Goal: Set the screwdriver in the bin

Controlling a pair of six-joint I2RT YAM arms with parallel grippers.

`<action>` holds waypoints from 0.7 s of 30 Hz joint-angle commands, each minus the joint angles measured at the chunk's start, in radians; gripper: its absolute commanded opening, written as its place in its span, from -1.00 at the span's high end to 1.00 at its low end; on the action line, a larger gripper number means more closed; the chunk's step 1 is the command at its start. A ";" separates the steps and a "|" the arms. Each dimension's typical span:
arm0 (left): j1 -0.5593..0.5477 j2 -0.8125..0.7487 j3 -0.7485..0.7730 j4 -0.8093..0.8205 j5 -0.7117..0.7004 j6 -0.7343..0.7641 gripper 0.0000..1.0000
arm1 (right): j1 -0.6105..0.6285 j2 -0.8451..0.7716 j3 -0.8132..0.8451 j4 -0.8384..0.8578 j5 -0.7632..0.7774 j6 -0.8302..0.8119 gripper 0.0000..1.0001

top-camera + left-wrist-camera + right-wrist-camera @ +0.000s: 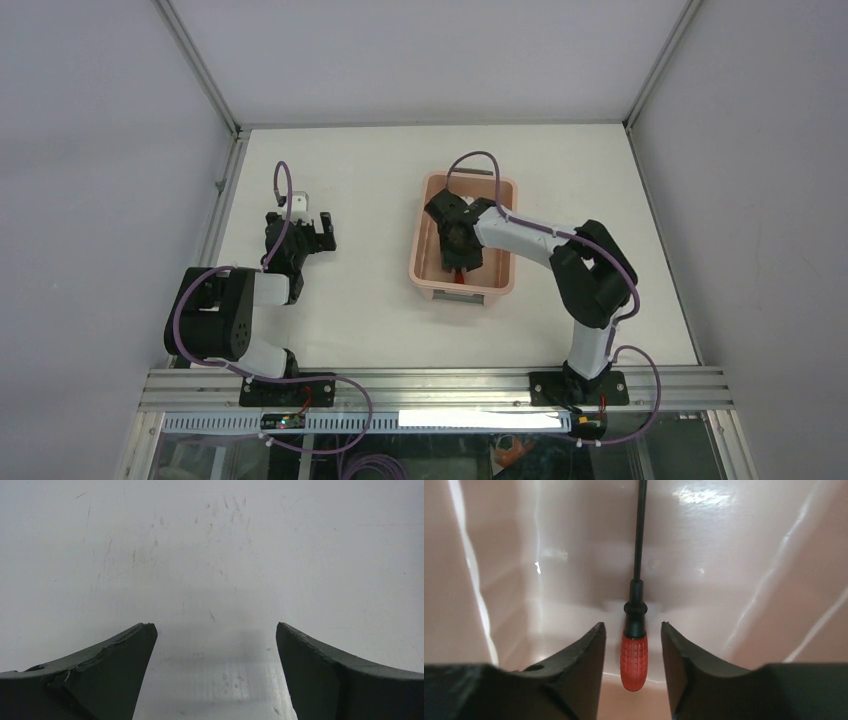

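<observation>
The pale pink bin [420,235] stands right of the table's middle. The screwdriver [633,662], with its red handle and thin black shaft, lies on the bin's floor [734,570]. Its handle tip shows red near the bin's near wall in the top view [459,276]. My right gripper [633,625] reaches down into the bin [460,252]. Its jaws are open on either side of the handle, with a gap on each side. My left gripper [318,230] is open and empty over bare table at the left, seen also in the left wrist view [215,626].
White walls and metal frame posts enclose the white table [350,300]. The right arm's elbow [590,275] sits right of the bin. The aluminium base rail [430,385] runs along the near edge.
</observation>
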 commanded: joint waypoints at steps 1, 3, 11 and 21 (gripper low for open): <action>-0.009 0.001 0.023 0.068 -0.002 -0.019 -0.98 | 0.005 -0.114 0.012 0.042 0.083 0.010 0.00; -0.009 0.001 0.025 0.068 -0.002 -0.019 -0.98 | 0.005 -0.147 0.031 0.018 0.093 -0.005 -0.07; -0.009 0.001 0.024 0.069 -0.002 -0.020 -0.98 | 0.008 -0.358 0.154 -0.062 0.119 -0.187 -0.63; -0.010 0.001 0.024 0.067 -0.001 -0.019 -0.98 | -0.065 -0.764 -0.077 0.164 0.237 -0.366 -0.96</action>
